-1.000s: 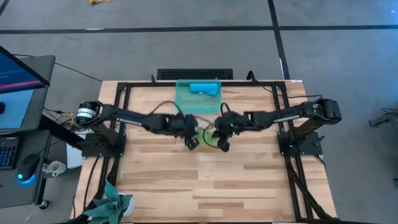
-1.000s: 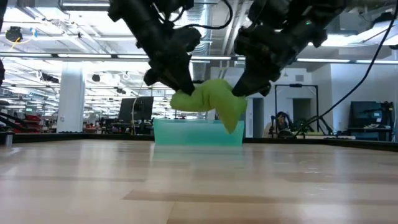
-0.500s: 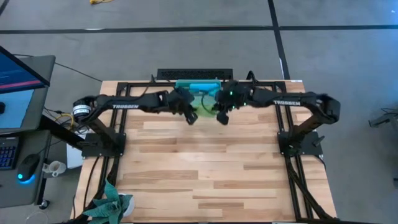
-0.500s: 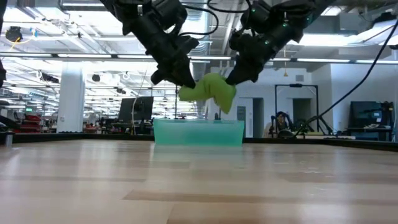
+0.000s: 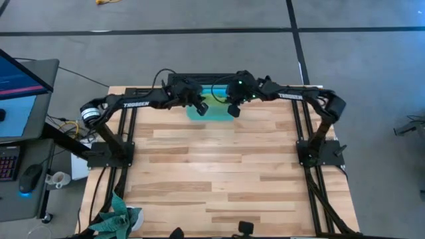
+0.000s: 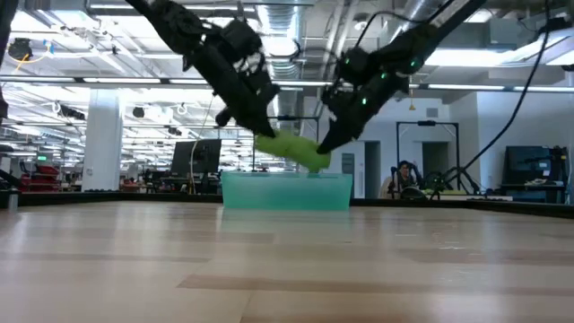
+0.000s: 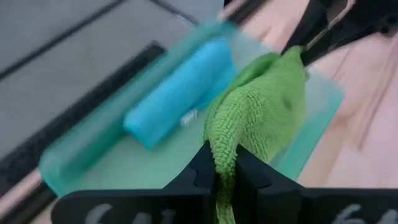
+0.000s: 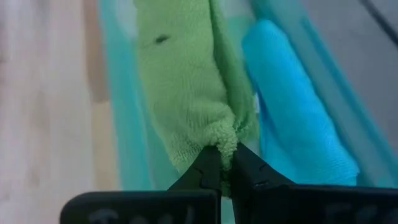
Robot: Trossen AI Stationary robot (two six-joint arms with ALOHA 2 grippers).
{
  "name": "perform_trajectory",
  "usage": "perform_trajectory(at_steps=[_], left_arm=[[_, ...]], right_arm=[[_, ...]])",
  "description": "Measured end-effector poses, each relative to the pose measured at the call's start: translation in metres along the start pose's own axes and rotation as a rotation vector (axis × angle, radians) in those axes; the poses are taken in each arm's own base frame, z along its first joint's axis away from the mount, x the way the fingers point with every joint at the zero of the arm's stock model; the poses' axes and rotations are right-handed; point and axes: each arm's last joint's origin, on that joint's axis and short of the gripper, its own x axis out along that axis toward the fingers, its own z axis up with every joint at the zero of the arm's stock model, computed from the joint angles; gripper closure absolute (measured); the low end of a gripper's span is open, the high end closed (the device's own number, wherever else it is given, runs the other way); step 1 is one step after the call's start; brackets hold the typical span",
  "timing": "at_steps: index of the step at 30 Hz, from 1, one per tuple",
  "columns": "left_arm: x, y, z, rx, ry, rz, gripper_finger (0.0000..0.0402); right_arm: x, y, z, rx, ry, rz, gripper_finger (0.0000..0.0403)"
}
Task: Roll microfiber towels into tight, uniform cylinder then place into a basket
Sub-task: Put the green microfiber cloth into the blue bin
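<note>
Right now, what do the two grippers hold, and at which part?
The rolled green towel: left gripper pinches one end, right gripper the other, above the basket.

Open-plan robotics lab or industrial office: exposed ceiling ducts (image 6: 296,18), strip lights, rows of monitors (image 6: 197,157), seated person (image 6: 405,177), grey concrete floor (image 5: 199,16), workstation screen (image 5: 20,76) beside wooden table (image 5: 219,172).

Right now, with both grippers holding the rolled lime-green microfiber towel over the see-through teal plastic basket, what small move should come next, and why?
Probably lower it straight down, then let go. The left gripper and right gripper each pinch one end of the lime-green microfiber towel, which hangs above the see-through teal plastic basket. The free space lies beside the rolled sky-blue towel already inside.
</note>
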Motion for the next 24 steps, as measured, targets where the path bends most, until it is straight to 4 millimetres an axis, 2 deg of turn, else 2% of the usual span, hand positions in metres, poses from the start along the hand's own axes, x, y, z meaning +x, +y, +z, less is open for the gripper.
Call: perform_trajectory(at_steps=[3,6,11,19,24], left_arm=[[0.023,0.001,-0.010,-0.001,0.039,-0.005,0.0396],[0.045,0.005,-0.027,-0.002,0.120,-0.003,0.0394],[0.066,0.011,-0.043,-0.034,0.185,-0.007,0.0394],[0.072,0.013,-0.048,-0.060,0.211,-0.032,0.0392],[0.072,0.013,-0.047,-0.072,0.207,-0.020,0.0371]], right_arm=[[0.017,-0.010,-0.009,0.027,0.053,0.010,0.0380],[0.025,-0.018,-0.013,0.041,0.090,0.024,0.0379],[0.034,-0.028,-0.023,0.065,0.152,0.048,0.0380],[0.035,-0.031,-0.024,0.074,0.166,0.049,0.0379],[0.035,-0.032,-0.025,0.079,0.172,0.047,0.0379]])
